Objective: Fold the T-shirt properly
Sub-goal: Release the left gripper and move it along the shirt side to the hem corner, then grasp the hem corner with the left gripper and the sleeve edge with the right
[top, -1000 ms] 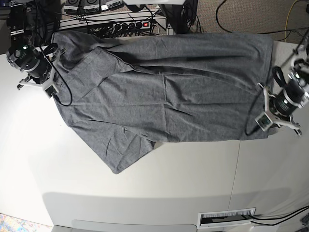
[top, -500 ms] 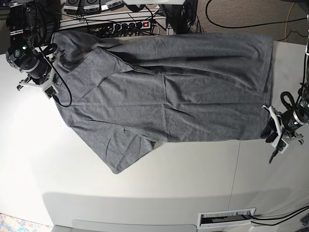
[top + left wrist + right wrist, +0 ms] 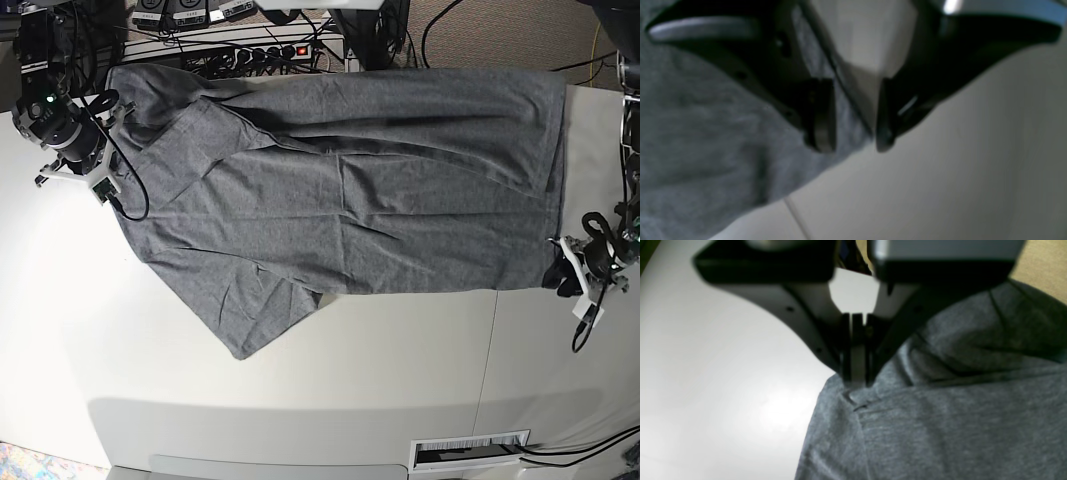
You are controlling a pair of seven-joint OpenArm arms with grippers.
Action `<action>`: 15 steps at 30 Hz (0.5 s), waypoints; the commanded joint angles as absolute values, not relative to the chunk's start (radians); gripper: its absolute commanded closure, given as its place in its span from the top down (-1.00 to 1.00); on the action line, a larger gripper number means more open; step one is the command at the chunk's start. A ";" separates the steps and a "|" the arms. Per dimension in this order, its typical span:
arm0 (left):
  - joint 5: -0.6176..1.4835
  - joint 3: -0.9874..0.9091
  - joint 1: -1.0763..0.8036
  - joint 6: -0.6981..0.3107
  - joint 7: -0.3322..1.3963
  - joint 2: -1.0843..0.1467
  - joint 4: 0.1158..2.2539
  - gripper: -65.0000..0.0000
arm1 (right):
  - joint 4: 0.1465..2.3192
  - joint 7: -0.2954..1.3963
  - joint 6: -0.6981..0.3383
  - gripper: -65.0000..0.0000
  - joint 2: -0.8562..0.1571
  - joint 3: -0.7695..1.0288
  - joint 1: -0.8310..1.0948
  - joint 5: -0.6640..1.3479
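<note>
Pale white table (image 3: pixel 300 400) filling most of the base view, cables and a power strip (image 3: pixel 265 50) lying along its near edge. Spreading flat across the far half: the T-shirt (image 3: pixel 350 190), heather-grey, plain, lightly creased, long axis running side to side in that view, hem toward the view's right, shoulders and collar toward its left, one sleeve jutting toward the near side at lower left. Reaching in from the view's left: the right gripper (image 3: pixel 855 381), jaws pressed together, tips hanging well above a seam at the fabric's edge; no cloth pinched between them. Hanging at the hem's near corner on the view's right: the left gripper (image 3: pixel 850 143), jaws apart, the hem corner lying between them, one tip over cloth, the other over bare table.
</note>
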State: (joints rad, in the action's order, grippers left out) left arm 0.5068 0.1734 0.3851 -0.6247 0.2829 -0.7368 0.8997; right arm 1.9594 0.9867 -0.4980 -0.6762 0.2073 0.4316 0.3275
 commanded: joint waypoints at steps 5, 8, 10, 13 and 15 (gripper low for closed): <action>0.517 0.161 0.419 -0.630 0.205 -0.754 0.844 -0.28 | 1.975 0.971 -0.496 -1.00 -0.695 0.218 0.426 0.329; 0.517 0.161 0.419 -0.628 0.191 -0.751 0.834 -0.28 | 1.975 0.972 -0.496 -1.00 -0.695 0.218 0.426 0.329; 0.517 0.161 0.418 -0.627 0.190 -0.748 0.834 -0.28 | 1.977 0.968 -0.496 -1.00 -0.695 0.218 0.426 0.329; 0.517 0.161 0.419 -0.628 0.191 -0.736 0.834 -0.28 | 1.977 0.969 -0.496 -1.00 -0.695 0.218 0.426 0.329; 0.517 0.161 0.418 -0.628 0.191 -0.722 0.834 -0.28 | 1.977 0.969 -0.496 -1.00 -0.695 0.218 0.426 0.329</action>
